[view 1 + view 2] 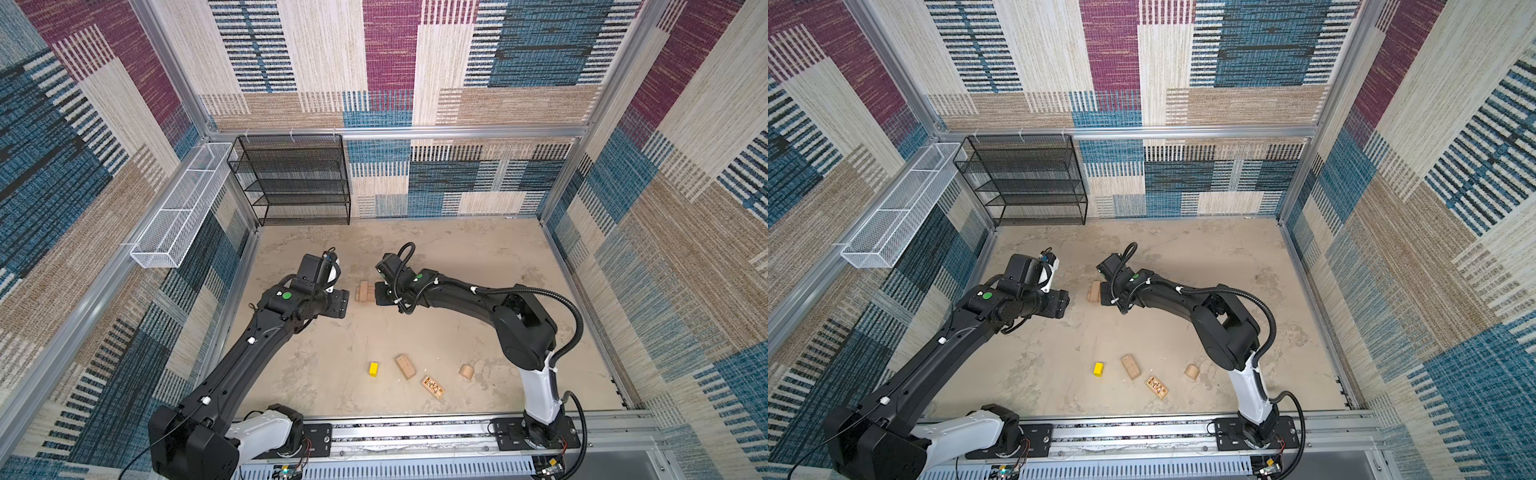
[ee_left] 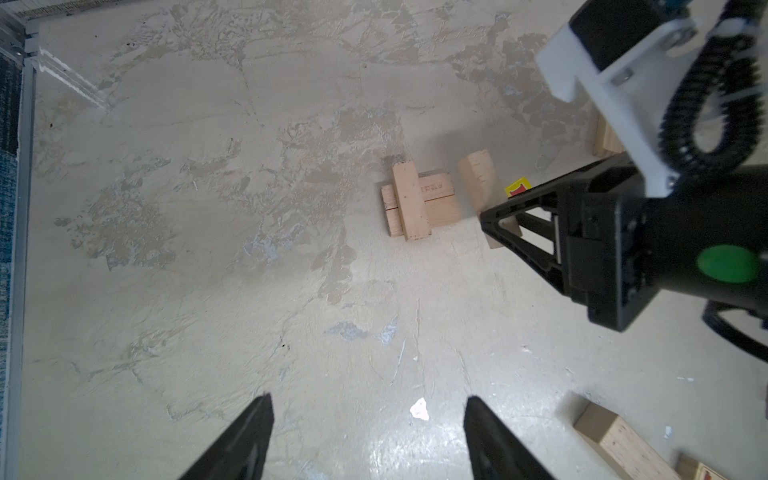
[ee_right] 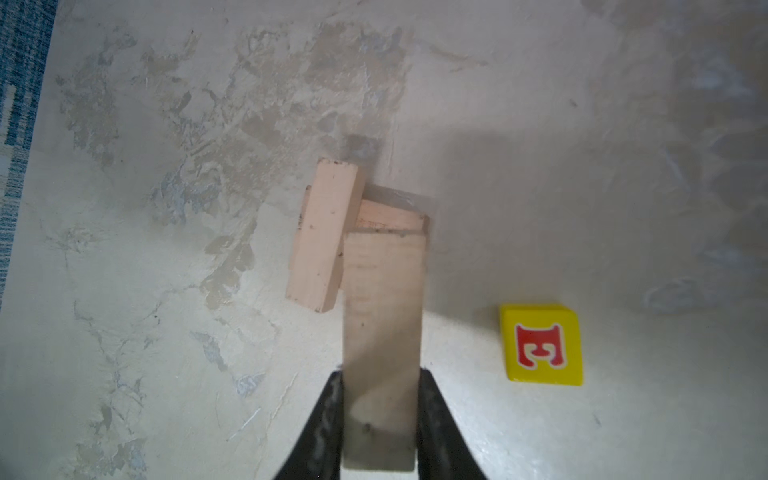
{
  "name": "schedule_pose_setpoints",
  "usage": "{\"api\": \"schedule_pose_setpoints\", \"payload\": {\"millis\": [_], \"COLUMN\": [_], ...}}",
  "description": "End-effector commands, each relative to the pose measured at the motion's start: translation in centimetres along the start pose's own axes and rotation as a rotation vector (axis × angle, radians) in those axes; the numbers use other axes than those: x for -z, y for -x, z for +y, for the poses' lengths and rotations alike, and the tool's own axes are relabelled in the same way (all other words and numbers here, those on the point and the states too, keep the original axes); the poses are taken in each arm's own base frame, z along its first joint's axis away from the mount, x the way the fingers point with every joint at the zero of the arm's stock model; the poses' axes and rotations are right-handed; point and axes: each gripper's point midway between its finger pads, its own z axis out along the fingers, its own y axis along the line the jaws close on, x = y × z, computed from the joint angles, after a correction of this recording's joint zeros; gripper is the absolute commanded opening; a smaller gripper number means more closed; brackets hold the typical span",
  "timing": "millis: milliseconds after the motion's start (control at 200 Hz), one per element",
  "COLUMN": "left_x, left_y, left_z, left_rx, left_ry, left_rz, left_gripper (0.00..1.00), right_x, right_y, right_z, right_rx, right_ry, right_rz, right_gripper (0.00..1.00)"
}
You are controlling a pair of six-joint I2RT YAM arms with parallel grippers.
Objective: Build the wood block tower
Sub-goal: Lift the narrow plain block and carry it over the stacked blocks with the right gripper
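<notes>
Tower [image 3: 324, 232] on mottled tabletop [image 3: 166, 353], patterned walls [image 1: 390, 62], right pincer [image 3: 381, 374] grasping tan block [image 3: 382, 299], left pincer [image 2: 368, 399] released

In both top views the tower [image 1: 364, 292] stands mid-frame on the table [image 1: 457, 257], the left gripper [image 1: 337, 303] to its left, the right gripper [image 1: 381, 294] just beside it on the right. Lower centre, left to right, lie a short block [image 1: 373, 368], an oblong block [image 1: 405, 366], a patterned block [image 1: 432, 386] and a rounded piece [image 1: 467, 371]. The shelf rack [image 1: 297, 178] stands upper left of centre, with a wire basket [image 1: 183, 208] to its left.
</notes>
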Motion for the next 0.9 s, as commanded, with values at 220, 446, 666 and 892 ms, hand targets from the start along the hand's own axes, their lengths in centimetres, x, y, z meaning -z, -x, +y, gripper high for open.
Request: {"api": "schedule_pose_setpoints", "payload": {"millis": [220,446,666,892], "left_x": [0.2,0.4,0.5,0.6], "left_y": [0.2,0.1,0.2,0.2], "left_z": [0.0,0.1,0.1,0.2], "left_rx": [0.001,0.003,0.003,0.005], "left_ry": [-0.004,0.001,-0.002,0.002], "left_rz": [-0.012,-0.018,-0.02,-0.025], "left_gripper": [0.77,0.77,0.77,0.77], "right_x": [-2.4,-3.3,-3.8,-3.9], "right_y": [1.5,1.4,1.1,1.1], "right_z": [0.7,0.2,0.1,0.2], "right_rx": [-0.041,-0.041,-0.051,-0.051], "right_ry": [-0.03,-0.07,-0.077,-0.074], "right_rz": [-0.025,-0.018,-0.001,0.007], "right_gripper": [0.0,0.02,0.04,0.13]}}
